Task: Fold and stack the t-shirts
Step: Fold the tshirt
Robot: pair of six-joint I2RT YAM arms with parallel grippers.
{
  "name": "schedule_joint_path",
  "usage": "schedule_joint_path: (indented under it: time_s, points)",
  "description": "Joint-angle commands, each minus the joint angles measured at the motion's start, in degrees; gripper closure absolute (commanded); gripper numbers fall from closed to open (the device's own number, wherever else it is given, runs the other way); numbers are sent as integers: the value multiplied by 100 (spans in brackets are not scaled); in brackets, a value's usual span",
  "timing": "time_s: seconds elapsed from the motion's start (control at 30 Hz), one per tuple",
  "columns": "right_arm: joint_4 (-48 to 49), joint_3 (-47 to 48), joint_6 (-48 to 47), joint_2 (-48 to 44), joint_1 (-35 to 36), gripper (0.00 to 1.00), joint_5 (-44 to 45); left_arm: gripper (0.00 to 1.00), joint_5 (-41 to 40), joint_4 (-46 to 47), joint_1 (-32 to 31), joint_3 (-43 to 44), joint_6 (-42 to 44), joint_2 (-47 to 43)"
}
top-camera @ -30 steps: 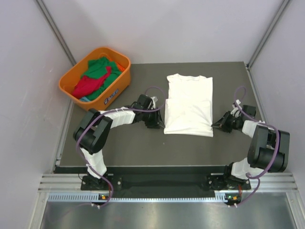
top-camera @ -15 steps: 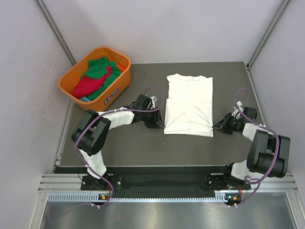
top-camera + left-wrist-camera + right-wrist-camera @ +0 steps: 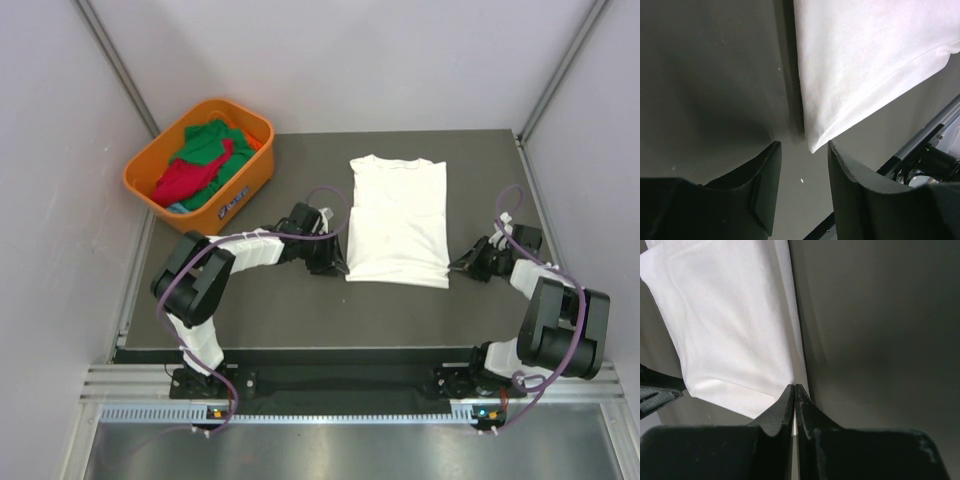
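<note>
While flat, white t-shirt (image 3: 397, 222) between left gripper (image 3: 339, 267) and right gripper (image 3: 453, 266).

The left gripper (image 3: 337, 264) has slid a little nearer, down by the near left corner of the white t-shirt (image 3: 400, 215). The right gripper (image 3: 460, 266) has barely moved.

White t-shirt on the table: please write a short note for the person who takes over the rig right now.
Left gripper: open, at the white t-shirt's near left corner, not gripping.
Right gripper: shut at its near right edge; pinching cloth or not, unclear.
Done: the shirt lies flat, sides folded in.
Left: fold it across; green t-shirt and red t-shirt wait in the orange basket; fold, stack.
</note>
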Motion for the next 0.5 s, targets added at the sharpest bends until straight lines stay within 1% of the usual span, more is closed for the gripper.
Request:
schedule_joint_path:
  time_s: [0.0,0.13,0.17,0.33,0.37,0.47]
  points:
    - [39,-53,0,-132,-110,100,163,53,41,277,-30,-76,-35,-219]
    - [-101,79,1,-220,-118,100,180,53,-21,277,-39,-138,-9,-228]
    - [-267,131,9,-238,-110,98,241,53,-21,285,-30,-147,-9,-236]
    - [-769,246,53,-588,-110,68,373,53,-65,259,-39,-164,26,-298]
    - [-822,203,71,-668,-110,59,374,53,-65,268,-39,-164,27,-298]
    - [-857,44,45,-827,-110,56,304,53,-48,312,-48,-155,27,-263]
